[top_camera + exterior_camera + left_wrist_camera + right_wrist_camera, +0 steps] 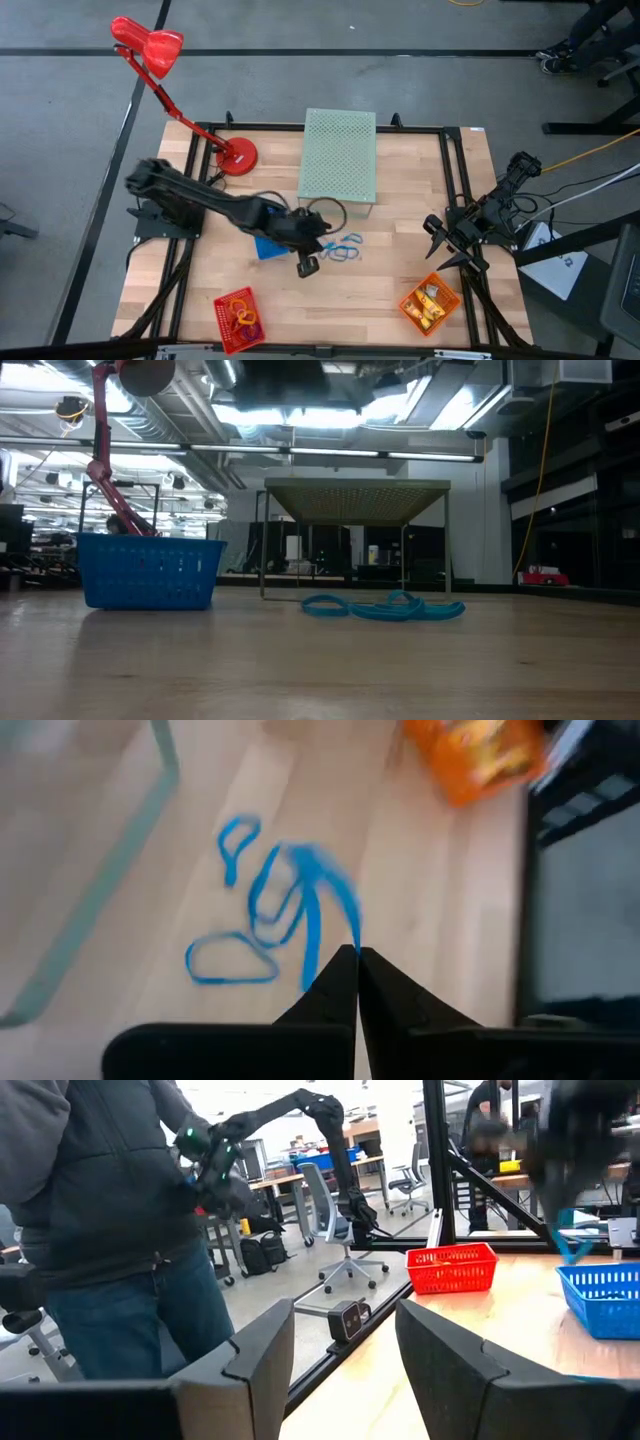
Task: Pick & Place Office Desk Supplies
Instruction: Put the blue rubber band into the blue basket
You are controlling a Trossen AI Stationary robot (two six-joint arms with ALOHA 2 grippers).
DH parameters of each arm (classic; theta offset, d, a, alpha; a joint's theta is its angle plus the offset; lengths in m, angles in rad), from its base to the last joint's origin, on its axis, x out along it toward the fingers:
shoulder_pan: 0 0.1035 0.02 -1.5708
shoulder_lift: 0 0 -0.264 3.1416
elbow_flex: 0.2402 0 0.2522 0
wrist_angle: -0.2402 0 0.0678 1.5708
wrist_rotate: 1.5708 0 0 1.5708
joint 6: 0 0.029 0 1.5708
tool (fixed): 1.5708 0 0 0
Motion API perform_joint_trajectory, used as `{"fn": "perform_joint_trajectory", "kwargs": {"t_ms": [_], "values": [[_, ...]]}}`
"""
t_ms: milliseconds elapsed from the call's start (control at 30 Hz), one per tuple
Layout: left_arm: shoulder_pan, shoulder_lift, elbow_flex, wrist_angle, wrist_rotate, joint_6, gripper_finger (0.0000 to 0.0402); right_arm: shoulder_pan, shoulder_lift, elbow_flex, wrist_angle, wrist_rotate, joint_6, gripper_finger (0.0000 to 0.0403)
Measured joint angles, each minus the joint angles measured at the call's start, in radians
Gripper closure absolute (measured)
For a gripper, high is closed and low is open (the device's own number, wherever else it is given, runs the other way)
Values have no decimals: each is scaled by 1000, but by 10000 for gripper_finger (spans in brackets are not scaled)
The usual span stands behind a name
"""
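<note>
The left tool (pixel 308 266) is seen over the bench (pixel 400 250) centre, just nr the blue loops (pixel 343 249), w/ the left arm stretched across from the left edge. In the left wrist view its fingers (pixel 340 990) are pressed together, tips touching; a blue strand rises right at the tips, but whether it is clamped cannot be told. The blue loops (pixel 265 910) lie flat on the wood in a loose cluster, just in front of the pale green perforated box (pixel 339 153), which stands at the far-edge middle. In the low view the blue loops (pixel 385 606) are seen resting on the bench, apart from the blue basket (pixel 150 571). That blue basket (pixel 268 246) sits beside the left arm, mostly hidden under it in the high view. A red basket (pixel 239 318) w/ red & orange loops is placed at the near edge, left of centre; an orange basket (pixel 430 303) w/ yellow-orange pieces at the near edge, right of centre. The right tool (pixel 440 242) is held at the right edge, off the work; its fingers (pixel 250 1360) are seen apart, nothing between them. A red desk lamp (pixel 147 48) is based at the far-left corner. A person (pixel 110 1210) in a grey top & jeans is seen beyond the bench in the right wrist view.
</note>
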Motion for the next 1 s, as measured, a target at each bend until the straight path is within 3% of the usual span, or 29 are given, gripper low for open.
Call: {"fn": "perform_joint_trajectory", "kwargs": {"t_ms": [200,333,433,600,700,1000], "values": [[-57,-136,0,-131,-115,-72,399,0,0,0,0,0,0,224],[-87,-184,-4,-374,-183,-149,399,0,0,0,0,0,0,224],[-94,-222,-91,-454,-176,-215,399,0,0,0,0,0,0,224],[-94,-347,-352,-197,-69,-267,399,0,0,0,0,0,0,224],[-93,-405,-484,-82,-56,-285,400,0,0,0,0,0,0,224],[-22,-433,-684,61,-28,-282,396,0,0,0,0,0,0,224]]}}
